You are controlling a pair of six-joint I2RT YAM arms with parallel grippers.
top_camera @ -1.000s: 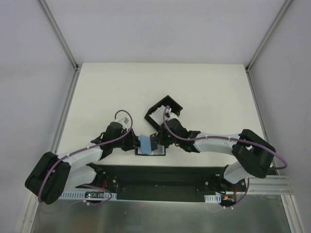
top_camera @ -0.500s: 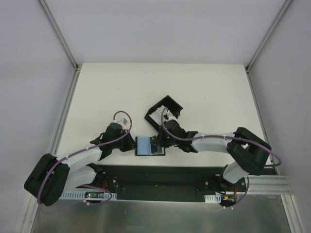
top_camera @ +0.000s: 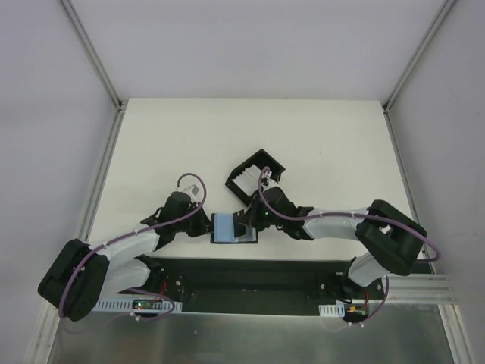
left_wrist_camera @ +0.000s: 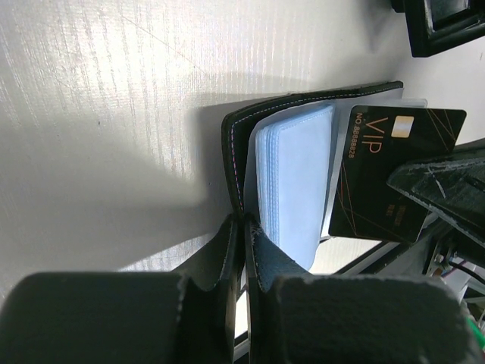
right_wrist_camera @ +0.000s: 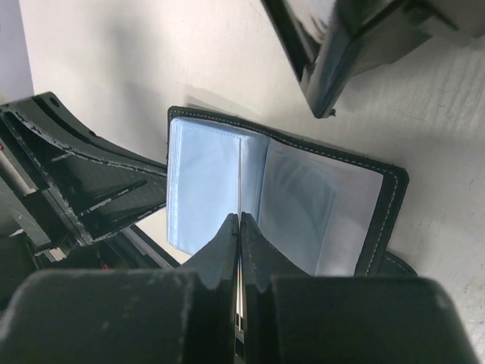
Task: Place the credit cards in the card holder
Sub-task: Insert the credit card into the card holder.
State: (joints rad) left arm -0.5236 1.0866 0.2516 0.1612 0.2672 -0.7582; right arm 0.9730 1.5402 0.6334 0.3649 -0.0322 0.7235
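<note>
The card holder (top_camera: 229,228) lies open at the table's near edge, black cover down, bluish sleeves (left_wrist_camera: 295,182) fanned up. My left gripper (left_wrist_camera: 244,220) is shut on the outer edge of its left cover (left_wrist_camera: 236,144). My right gripper (right_wrist_camera: 239,218) is shut on one credit card. In the left wrist view this card (left_wrist_camera: 398,171) shows a black face with gold "VIP" lettering. From the right wrist it appears edge-on (right_wrist_camera: 240,182), its front end in among the blue sleeves (right_wrist_camera: 201,189) at the holder's fold. In the top view both grippers flank the holder, left (top_camera: 206,225) and right (top_camera: 250,222).
A black walled tray (top_camera: 254,175) stands just beyond the holder, also seen in the right wrist view (right_wrist_camera: 356,45). The table's near edge and the black base plate (top_camera: 250,274) lie right in front of the holder. The white tabletop (top_camera: 250,136) stretches beyond.
My left gripper has closed on the holder's left cover. The raised blue sleeves have settled flatter, and my right gripper with its card has shifted slightly at the fold.
</note>
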